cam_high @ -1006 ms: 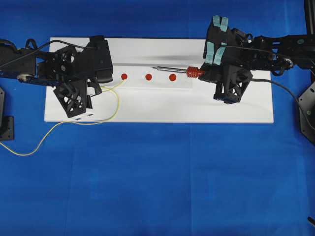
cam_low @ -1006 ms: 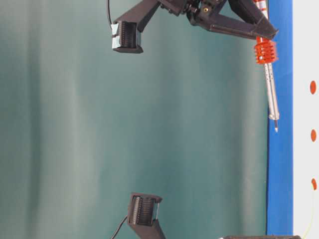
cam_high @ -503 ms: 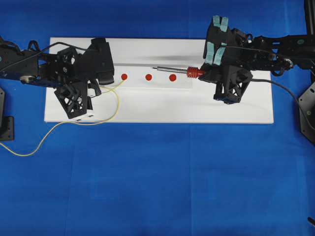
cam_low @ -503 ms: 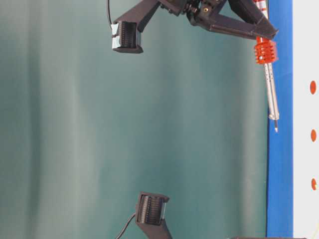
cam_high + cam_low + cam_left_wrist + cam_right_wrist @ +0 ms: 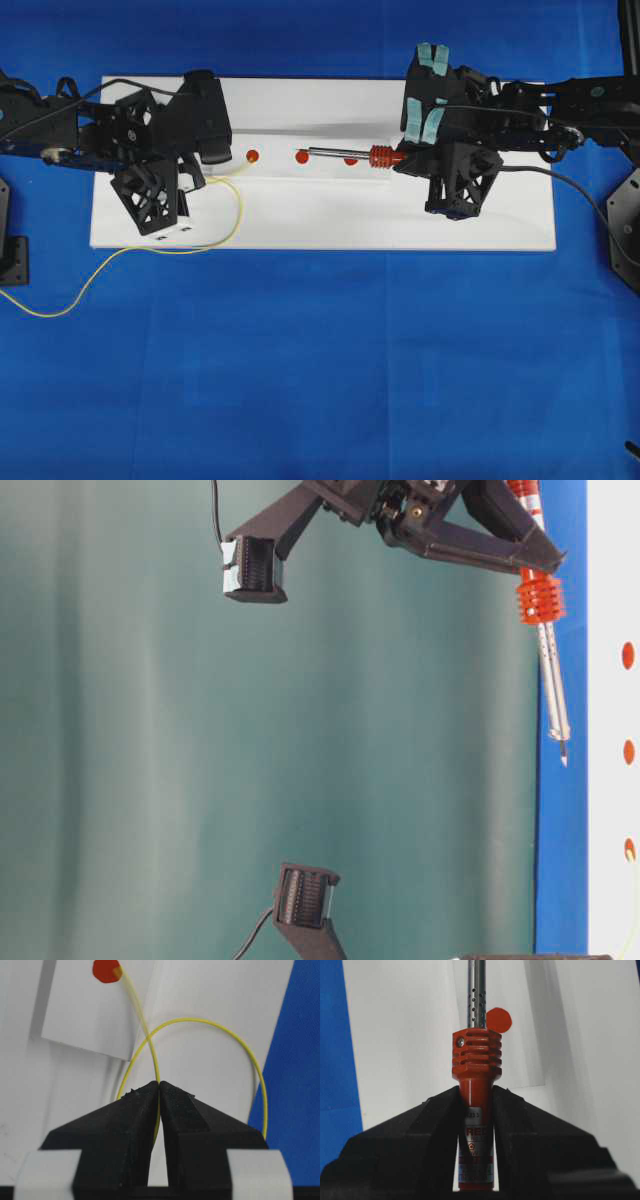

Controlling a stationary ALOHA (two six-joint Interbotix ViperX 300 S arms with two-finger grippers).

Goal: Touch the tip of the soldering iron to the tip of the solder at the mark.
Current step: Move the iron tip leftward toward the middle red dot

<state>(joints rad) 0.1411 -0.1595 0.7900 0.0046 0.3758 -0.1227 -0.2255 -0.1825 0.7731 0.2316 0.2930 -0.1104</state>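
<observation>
The soldering iron (image 5: 345,154) lies level above the white strip, and my right gripper (image 5: 404,160) is shut on its red-and-silver handle (image 5: 476,1110) just behind the red ribbed collar (image 5: 476,1055). Its tip reaches the middle red mark (image 5: 301,156), still above the board in the table-level view, where the shaft (image 5: 553,690) shows. My left gripper (image 5: 159,1083) is shut on the thin yellow solder (image 5: 145,1025). The solder's tip sits on the left red mark (image 5: 105,970). The left gripper (image 5: 218,166) is just left of that mark (image 5: 252,156).
A white board (image 5: 320,225) lies on blue cloth (image 5: 320,360). A third red mark (image 5: 500,1020) shows beside the iron's shaft. Loose solder (image 5: 90,280) loops off the board's left front. The iron's black cord (image 5: 590,195) trails to the right.
The right gripper has carried the iron a little left and lower, its tip now by the middle mark. The left arm shifted slightly and still holds the solder at the left mark.
</observation>
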